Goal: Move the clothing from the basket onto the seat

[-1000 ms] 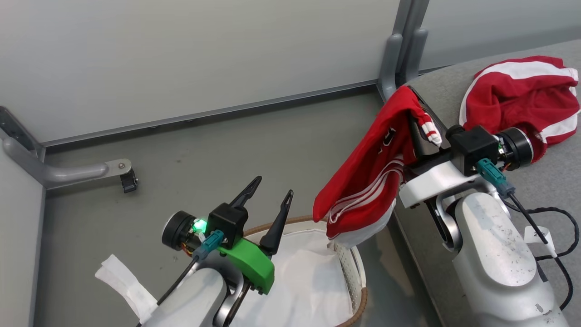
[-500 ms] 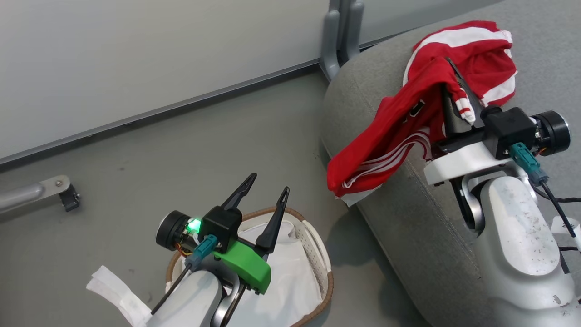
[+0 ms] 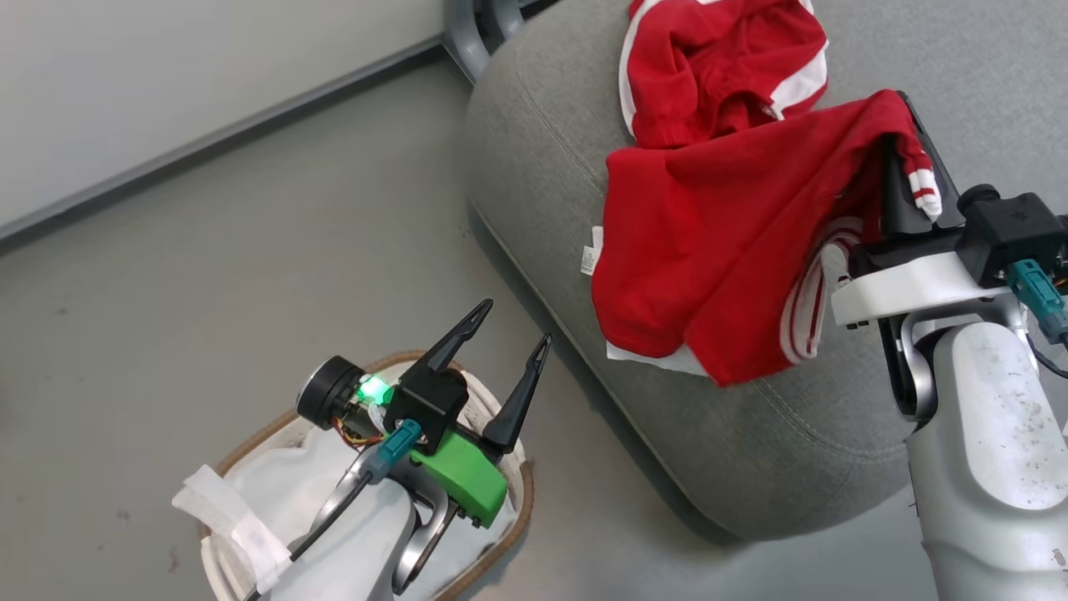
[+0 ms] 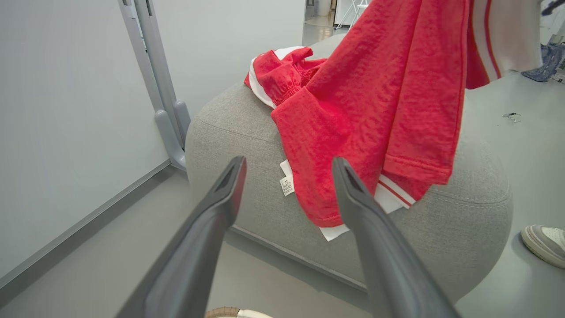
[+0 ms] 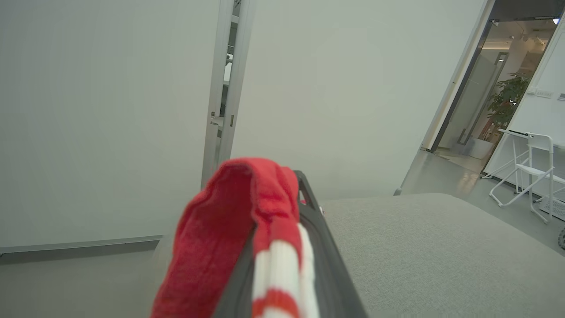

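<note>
**A:** While the head camera swings toward the seat (image 3: pixel 542 159), what do we mark as changed over the last second?

**B:** We mark the held garment (image 3: pixel 717 242). A second earlier it hangs from the right gripper (image 3: pixel 916 133) beside the seat's edge, with its lower hem above the far rim of the basket (image 3: pixel 511 526). Now it drapes across the seat's top and front shoulder, hem and white label resting on the grey fabric. Much of the apparent shift belongs to the camera, yet the garment's relation to basket and seat does change.

**A:** How do we label the grippers?

**B:** The right gripper has its fingers pressed together on a striped cuff of the held garment, which folds over their tips. The left gripper (image 3: pixel 517 321) has its fingers spread wide and carries nothing, poised above the basket as before.

**A:** And the rest of the clothing?

**B:** The second garment (image 3: pixel 717 67) lies bunched farther back on the seat, touching the held one. In the basket we see the white liner (image 3: pixel 275 492) and no red cloth, though the left arm hides part of the interior.

**A:** What do we infer for the task?

**B:** We judge the transfer nearly complete: the right fingers have yet to part, so that the cuff drops onto the seat and not down its front
</note>
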